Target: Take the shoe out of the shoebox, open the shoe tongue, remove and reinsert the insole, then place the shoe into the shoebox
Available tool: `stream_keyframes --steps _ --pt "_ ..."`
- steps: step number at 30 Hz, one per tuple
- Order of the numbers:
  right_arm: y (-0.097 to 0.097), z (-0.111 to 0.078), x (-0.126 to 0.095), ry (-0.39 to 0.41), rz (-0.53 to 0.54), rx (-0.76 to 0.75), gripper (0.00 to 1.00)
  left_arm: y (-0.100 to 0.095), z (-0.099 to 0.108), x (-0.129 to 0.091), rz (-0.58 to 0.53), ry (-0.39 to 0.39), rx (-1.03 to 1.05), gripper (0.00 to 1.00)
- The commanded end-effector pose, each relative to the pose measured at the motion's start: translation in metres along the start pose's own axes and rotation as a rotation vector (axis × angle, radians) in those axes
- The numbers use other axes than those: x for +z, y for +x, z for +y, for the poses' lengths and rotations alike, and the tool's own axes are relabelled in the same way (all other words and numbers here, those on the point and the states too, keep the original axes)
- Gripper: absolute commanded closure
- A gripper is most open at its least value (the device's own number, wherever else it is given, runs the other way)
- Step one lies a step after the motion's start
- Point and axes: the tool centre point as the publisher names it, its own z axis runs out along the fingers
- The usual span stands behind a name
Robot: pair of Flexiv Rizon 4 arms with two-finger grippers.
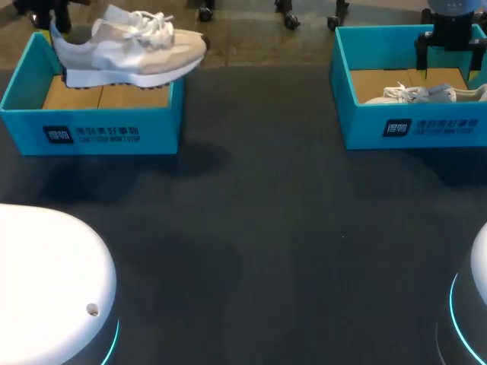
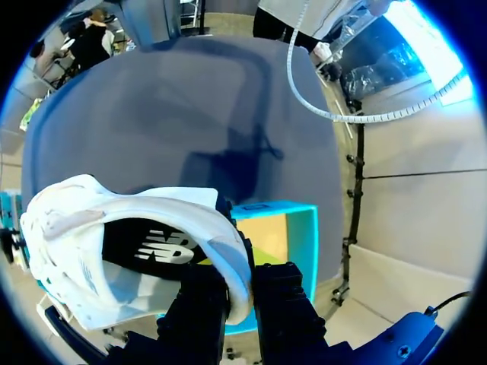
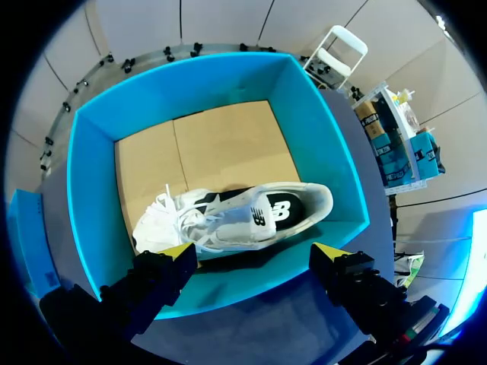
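Head view, nearest you: two white arm bases, the left base (image 1: 46, 281) and the right base (image 1: 475, 304), with the dark table (image 1: 259, 228) between them and the boxes; at the far left, the left shoebox (image 1: 91, 133) with the held shoe (image 1: 129, 46) above it, level, clear of the cardboard floor, toe pointing toward the table's middle; at the far right, the right shoebox (image 1: 426, 129) with the second shoe (image 1: 422, 94) lying inside.

Left wrist view: your left gripper (image 2: 242, 285) is clamped on the held shoe (image 2: 114, 251) at the heel collar, one finger inside, one outside; the left shoebox (image 2: 300, 228) shows beyond it.

Right wrist view: your right gripper (image 3: 255, 255) hangs over the right shoebox (image 3: 84, 175), yellow tips wide apart, holding nothing; the second shoe (image 3: 236, 217) lies on its sole ahead of the fingers, by the near wall.
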Motion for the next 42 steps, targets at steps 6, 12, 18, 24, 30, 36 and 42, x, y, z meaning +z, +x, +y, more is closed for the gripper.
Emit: stream_keyframes --steps 6,12,18,24,30,36,42 --pt "0.000 0.000 0.000 0.000 0.000 -0.001 0.00 -0.048 -0.034 -0.004 0.026 -0.030 0.030 1.00" --pt "0.000 0.000 0.000 0.000 0.000 -0.001 0.00 -0.083 -0.059 -0.005 0.015 -0.004 0.070 1.00" --pt "0.000 0.000 0.000 0.000 0.000 -0.001 0.00 -0.119 -0.082 -0.006 0.024 0.008 0.054 1.00" --pt "0.000 0.000 0.000 0.000 0.000 -0.001 0.00 -0.149 -0.107 -0.003 0.009 0.036 -0.018 1.00" --pt "0.000 0.000 0.000 0.000 0.000 -0.001 0.00 -0.172 -0.130 0.002 -0.007 0.065 -0.105 1.00" --pt "0.000 0.000 0.000 0.000 0.000 -0.001 0.00 -0.192 -0.155 0.008 -0.009 0.058 -0.128 1.00" --pt "0.000 0.000 0.000 0.000 0.000 -0.001 0.00 -0.212 -0.181 0.021 -0.002 0.051 -0.155 1.00"
